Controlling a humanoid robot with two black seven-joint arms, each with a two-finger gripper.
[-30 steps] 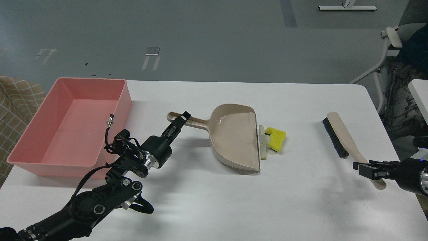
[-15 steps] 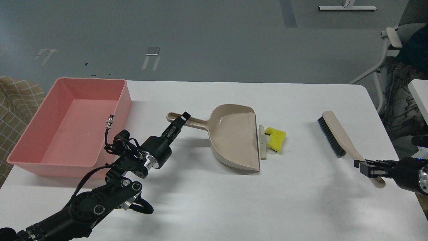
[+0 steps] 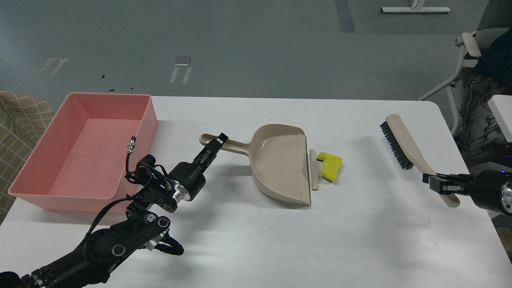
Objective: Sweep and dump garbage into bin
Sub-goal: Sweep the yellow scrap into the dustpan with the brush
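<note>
The beige dustpan (image 3: 280,166) lies mid-table with its mouth facing right. My left gripper (image 3: 219,141) is shut on the dustpan's handle (image 3: 234,146). The garbage lies just right of the pan's lip: a whitish wedge (image 3: 315,170) against the lip and a yellow foam chunk (image 3: 330,166) touching it. My right gripper (image 3: 434,184) is shut on the handle of a beige brush (image 3: 402,142) with black bristles, held lifted above the table at the right. The pink bin (image 3: 82,150) stands at the far left.
The white table (image 3: 256,240) has its right edge close to my right arm. An office chair (image 3: 476,72) and a dark bag stand beyond that edge. A checked cloth (image 3: 20,120) lies left of the bin.
My right gripper has lifted the brush off the table; its head now sits higher and farther back. The left arm, dustpan and garbage have not moved.
</note>
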